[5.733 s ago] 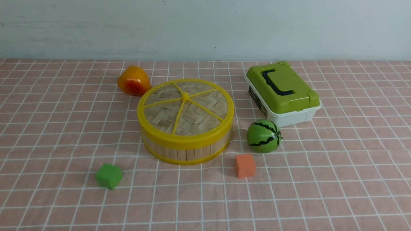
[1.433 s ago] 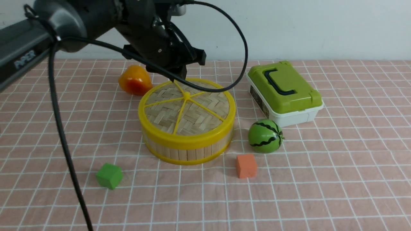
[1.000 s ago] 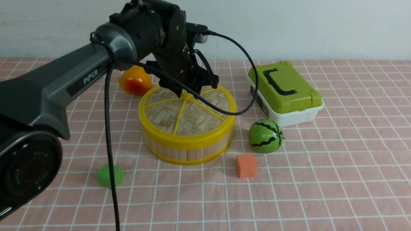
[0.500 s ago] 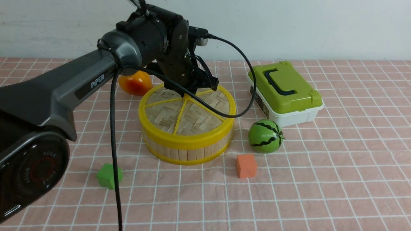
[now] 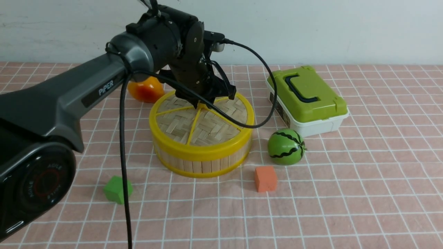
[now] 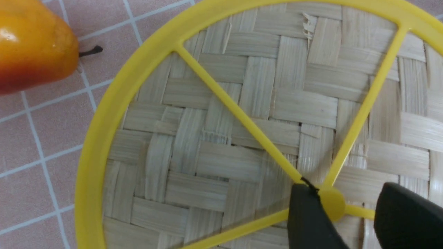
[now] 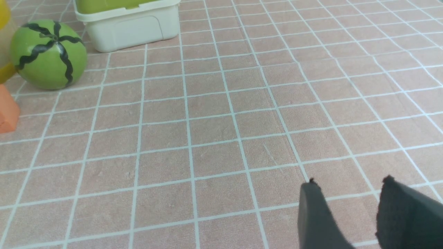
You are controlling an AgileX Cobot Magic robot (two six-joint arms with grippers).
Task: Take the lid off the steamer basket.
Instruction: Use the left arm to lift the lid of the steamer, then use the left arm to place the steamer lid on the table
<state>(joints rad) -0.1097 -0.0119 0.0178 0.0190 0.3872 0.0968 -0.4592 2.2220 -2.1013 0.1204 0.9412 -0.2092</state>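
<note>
A pinkish tablecloth ruled with pale lines [image 5: 322, 214] runs back to a pale, scuffed wall [image 5: 328, 31]. On it, a green cube [image 5: 114, 190] lies partly behind the black cable [image 5: 124, 166] hanging from the left arm, and an orange block [image 5: 265, 179] sits in front of a striped toy watermelon [image 5: 285, 147]. The orange-red fruit [image 5: 147, 90] is just beside the basket at its far left, partly covered by the arm [image 5: 100, 72]. The arm and a loop of cable also cover part of the lid [image 5: 211, 133], which lies flat on the steamer basket [image 5: 202, 165], left of centre; the basket's inside is hidden. Beyond the watermelon, the white box [image 5: 320, 127] is closed by a green lid [image 5: 311, 93]; its contents cannot be seen. The left gripper [image 6: 341, 207] stands with its fingers apart around the lid's centre knob [image 6: 331, 203], one finger close against it. The right gripper [image 7: 349, 204] has its fingers apart over the cloth.
</note>
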